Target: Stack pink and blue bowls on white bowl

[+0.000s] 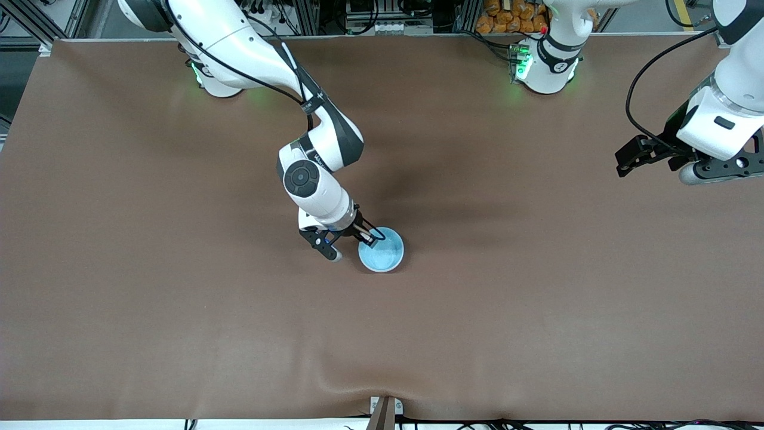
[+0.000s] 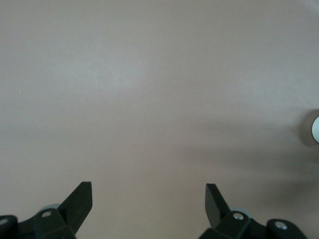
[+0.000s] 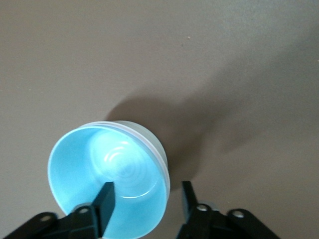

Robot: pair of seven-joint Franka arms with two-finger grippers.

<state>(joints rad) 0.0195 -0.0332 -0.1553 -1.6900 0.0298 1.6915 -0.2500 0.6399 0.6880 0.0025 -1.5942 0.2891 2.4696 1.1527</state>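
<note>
At mid-table, the right gripper (image 1: 352,239) straddles the blue bowl's (image 1: 382,251) rim, jaws spread, one finger inside the nested stack; lifting straight up should avoid tipping it, while the left gripper (image 1: 656,156), also spread, waits well apart.

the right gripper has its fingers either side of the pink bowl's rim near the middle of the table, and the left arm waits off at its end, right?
Wrong on the colour: the bowl on top is light blue, not pink, as the right wrist view shows. The right gripper does have one finger inside and one outside its rim, and the left gripper waits open at its end of the table.
</note>
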